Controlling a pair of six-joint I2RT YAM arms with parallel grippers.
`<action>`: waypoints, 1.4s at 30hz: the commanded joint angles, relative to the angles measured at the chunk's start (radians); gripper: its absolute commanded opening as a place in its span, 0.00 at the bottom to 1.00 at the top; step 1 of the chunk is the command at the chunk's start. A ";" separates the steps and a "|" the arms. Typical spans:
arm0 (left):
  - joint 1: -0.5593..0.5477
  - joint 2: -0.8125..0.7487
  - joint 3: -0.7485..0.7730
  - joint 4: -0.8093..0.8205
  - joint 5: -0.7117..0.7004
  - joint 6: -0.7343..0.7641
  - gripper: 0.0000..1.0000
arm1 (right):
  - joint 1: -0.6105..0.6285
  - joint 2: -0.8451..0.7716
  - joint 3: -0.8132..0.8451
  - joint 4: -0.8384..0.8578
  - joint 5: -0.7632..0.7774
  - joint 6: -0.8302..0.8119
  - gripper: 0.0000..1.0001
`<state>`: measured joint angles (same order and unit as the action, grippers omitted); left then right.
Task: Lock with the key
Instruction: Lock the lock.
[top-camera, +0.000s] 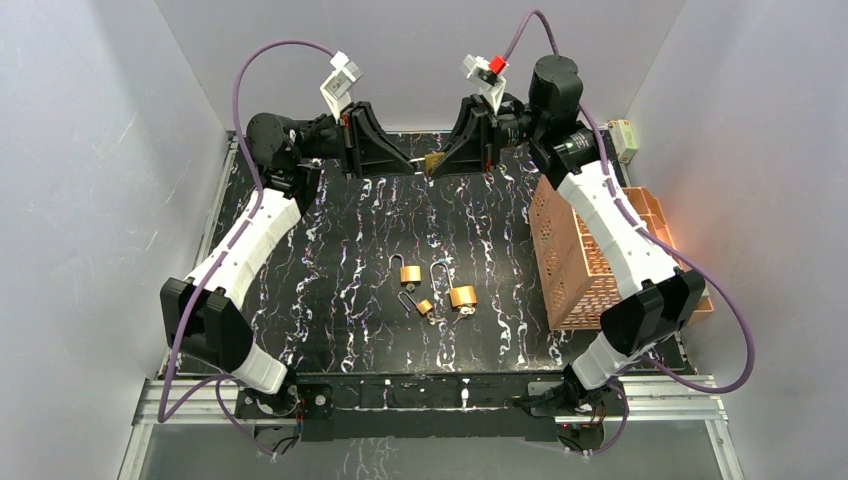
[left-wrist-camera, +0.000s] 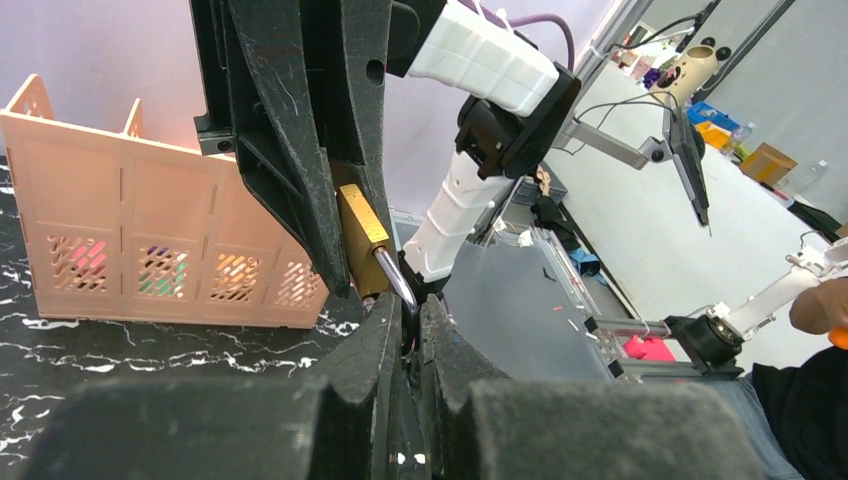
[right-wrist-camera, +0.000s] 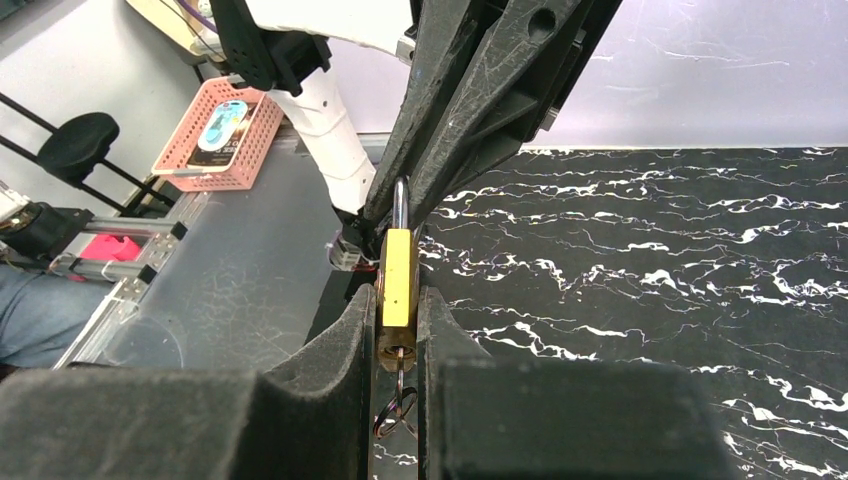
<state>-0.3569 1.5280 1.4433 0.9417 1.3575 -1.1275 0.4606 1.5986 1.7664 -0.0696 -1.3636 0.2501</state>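
A brass padlock (top-camera: 433, 160) is held between both grippers at the far middle of the table. My right gripper (right-wrist-camera: 398, 310) is shut on the padlock's body (right-wrist-camera: 397, 275). A key with a ring (right-wrist-camera: 398, 400) sticks out of the body's lower end, between the fingers. My left gripper (left-wrist-camera: 412, 320) is shut on the steel shackle (left-wrist-camera: 395, 280), with the brass body (left-wrist-camera: 362, 235) just beyond it. In the top view the left gripper (top-camera: 405, 165) and the right gripper (top-camera: 447, 158) meet tip to tip.
Three more brass padlocks lie mid-table: one (top-camera: 409, 271), a larger one (top-camera: 461, 296), and a small one (top-camera: 424, 306). A pink perforated basket (top-camera: 585, 255) stands at the right; it also shows in the left wrist view (left-wrist-camera: 150, 240).
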 joint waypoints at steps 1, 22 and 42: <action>-0.068 -0.011 0.028 0.021 0.043 -0.012 0.00 | 0.003 0.024 0.105 0.001 0.072 -0.002 0.00; -0.096 0.019 0.000 0.031 -0.063 0.025 0.00 | 0.085 0.075 0.090 0.239 0.093 0.176 0.00; 0.019 0.022 0.035 0.152 -0.003 -0.130 0.00 | 0.005 0.036 0.125 0.225 -0.001 0.189 0.00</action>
<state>-0.3534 1.5646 1.4876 1.0737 1.3613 -1.2491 0.4614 1.6634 1.8400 0.0753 -1.4487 0.3988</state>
